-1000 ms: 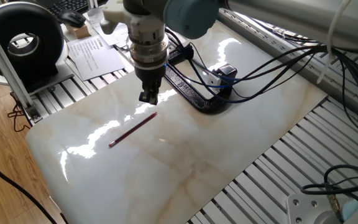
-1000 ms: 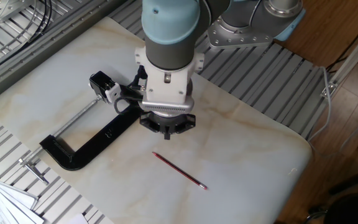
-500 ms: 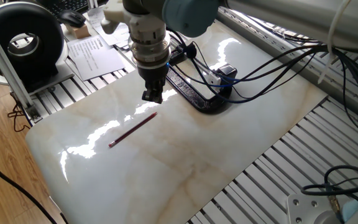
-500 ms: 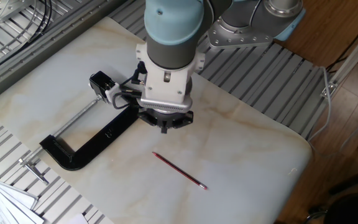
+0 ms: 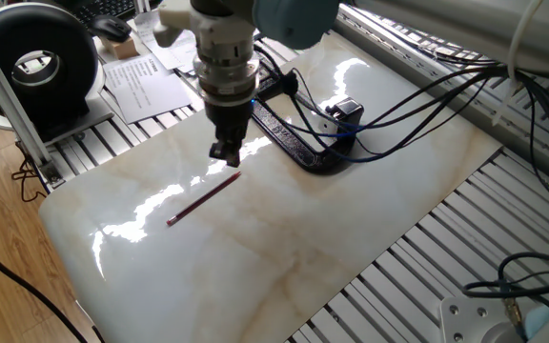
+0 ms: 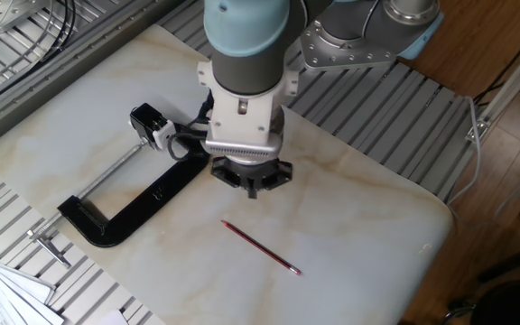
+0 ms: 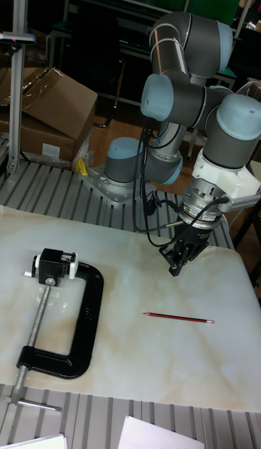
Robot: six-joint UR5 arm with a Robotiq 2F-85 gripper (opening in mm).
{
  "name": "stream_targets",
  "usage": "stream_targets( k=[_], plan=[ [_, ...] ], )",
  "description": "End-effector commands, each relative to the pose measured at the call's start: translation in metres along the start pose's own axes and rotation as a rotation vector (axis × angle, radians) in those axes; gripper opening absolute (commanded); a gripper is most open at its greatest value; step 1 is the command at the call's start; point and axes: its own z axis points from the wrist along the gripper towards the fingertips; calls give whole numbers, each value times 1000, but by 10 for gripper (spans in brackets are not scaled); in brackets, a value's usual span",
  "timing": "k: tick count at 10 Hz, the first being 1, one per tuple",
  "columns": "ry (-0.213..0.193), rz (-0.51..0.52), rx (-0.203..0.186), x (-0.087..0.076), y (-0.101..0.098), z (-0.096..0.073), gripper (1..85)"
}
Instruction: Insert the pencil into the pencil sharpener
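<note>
The dark-red pencil (image 5: 204, 199) (image 6: 260, 246) (image 7: 177, 318) lies flat on the marble tabletop, untouched. My gripper (image 5: 224, 152) (image 6: 251, 185) (image 7: 176, 265) points down and hovers a short way above the table, just beyond the pencil's far end. Its fingers look drawn together with nothing between them. The pencil sharpener (image 5: 345, 109) (image 6: 149, 123) (image 7: 55, 265) is a small black block with a white face. It sits at the jaw end of the black C-clamp (image 5: 295, 145) (image 6: 143, 203) (image 7: 83, 326), well away from the gripper.
The clamp's screw rod (image 6: 106, 176) (image 7: 32, 333) lies along the table. Black cables (image 5: 417, 95) run across the table near the sharpener. Papers (image 5: 146, 81) and a black round device (image 5: 36, 62) sit beyond the table's edge. Slatted metal framing (image 6: 395, 117) surrounds the slab.
The gripper has turned about its wrist and shifted slightly. The pencil, clamp and sharpener have not moved.
</note>
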Motion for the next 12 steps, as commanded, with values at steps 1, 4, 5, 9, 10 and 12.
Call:
stream_targets(
  k=[1,4,5,9,10,12],
  plan=[
    [-155,104,-18,-43,9,-12,20],
    [-113,102,-60,-33,22,-12,20],
    [-131,119,-60,-39,23,-14,20],
    [-131,90,-60,-40,26,-16,117],
    [-132,82,-64,-40,27,-17,123],
    [-129,91,-99,-40,33,-15,20]
  ],
)
